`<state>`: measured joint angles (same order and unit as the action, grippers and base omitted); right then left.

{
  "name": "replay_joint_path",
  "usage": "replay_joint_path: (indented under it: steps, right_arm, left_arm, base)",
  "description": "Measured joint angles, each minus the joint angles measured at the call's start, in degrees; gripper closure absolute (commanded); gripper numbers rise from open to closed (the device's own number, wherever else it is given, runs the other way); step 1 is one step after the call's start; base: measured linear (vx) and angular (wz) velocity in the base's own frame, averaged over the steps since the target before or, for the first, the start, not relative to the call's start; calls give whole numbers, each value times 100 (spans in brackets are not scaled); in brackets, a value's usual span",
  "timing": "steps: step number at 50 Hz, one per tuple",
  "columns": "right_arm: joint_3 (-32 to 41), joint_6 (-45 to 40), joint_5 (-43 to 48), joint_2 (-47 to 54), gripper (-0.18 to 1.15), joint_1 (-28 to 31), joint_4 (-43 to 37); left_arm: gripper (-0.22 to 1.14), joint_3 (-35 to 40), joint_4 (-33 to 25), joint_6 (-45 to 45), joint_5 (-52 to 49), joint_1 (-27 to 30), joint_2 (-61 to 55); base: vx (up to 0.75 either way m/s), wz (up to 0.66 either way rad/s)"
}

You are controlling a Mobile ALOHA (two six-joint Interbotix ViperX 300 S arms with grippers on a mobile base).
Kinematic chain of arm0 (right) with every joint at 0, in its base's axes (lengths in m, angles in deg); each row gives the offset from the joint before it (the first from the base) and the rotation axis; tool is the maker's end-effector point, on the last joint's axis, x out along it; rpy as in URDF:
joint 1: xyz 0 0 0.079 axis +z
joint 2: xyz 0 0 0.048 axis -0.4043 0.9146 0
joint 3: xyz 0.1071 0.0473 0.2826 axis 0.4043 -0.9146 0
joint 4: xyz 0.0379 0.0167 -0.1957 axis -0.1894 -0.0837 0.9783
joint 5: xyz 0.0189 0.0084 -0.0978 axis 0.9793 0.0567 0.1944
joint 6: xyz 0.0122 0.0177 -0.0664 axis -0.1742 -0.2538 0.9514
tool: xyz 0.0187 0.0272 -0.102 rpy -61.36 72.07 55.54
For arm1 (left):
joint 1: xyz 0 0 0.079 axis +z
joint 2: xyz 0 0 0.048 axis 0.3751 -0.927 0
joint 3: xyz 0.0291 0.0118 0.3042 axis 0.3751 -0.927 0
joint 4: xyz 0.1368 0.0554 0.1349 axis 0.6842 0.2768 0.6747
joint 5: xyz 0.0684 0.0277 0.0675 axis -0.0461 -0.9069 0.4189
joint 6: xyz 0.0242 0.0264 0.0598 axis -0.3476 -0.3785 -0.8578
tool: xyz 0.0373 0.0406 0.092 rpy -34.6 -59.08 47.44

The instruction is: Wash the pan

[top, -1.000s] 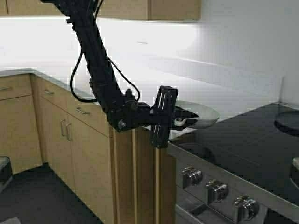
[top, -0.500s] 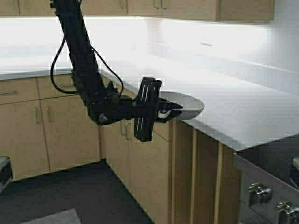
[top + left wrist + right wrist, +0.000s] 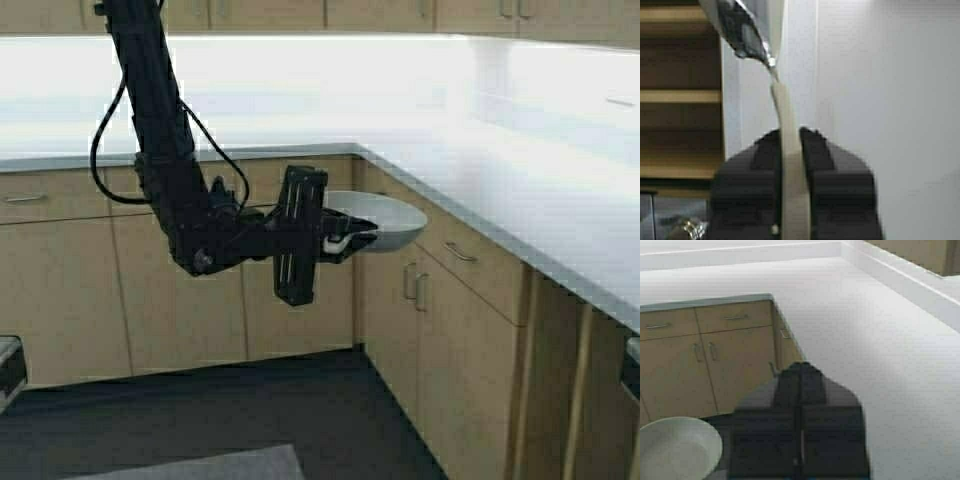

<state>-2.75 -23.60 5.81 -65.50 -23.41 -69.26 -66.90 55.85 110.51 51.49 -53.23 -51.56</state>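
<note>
1. I have the pan (image 3: 385,219) carried in the air off the counter (image 3: 500,180) corner, left gripper (image 3: 350,238) clamped on its handle (image 3: 790,160).
2. No sink or water in view; I judge washing not begun.
3. Right wrist view alone shows the right gripper (image 3: 801,440), fingers closed, empty, above the counter.

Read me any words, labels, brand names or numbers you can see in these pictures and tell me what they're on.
There is no readable text in any view.
The pan, held by the left gripper, shows no brand or label.
The cabinets and countertop carry no writing either.
</note>
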Motion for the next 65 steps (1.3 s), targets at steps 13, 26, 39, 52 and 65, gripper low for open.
replay_joint_path:
  steps: [13, 26, 39, 52, 65]
  right_arm:
    - [-35, 18, -26, 53, 91, 0, 18]
    - [-9, 18, -26, 255, 91, 0, 53]
    - [-9, -18, -35, 255, 91, 0, 62]
    - [-9, -18, -35, 316, 91, 9, 62]
    - [35, -18, -35, 413, 91, 0, 62]
  left_arm:
    - [90, -26, -26, -53, 70, 44, 0]
    - [90, -123, 0, -53, 211, -26, 0]
    - [90, -281, -44, -53, 308, 62, 0]
    - [90, -325, -35, -62, 431, 44, 0]
    - [90, -308, -35, -53, 483, 0, 0]
  base:
    - [14, 51]
    - [16, 55]
    - [17, 73]
    - [16, 61]
    - [17, 50]
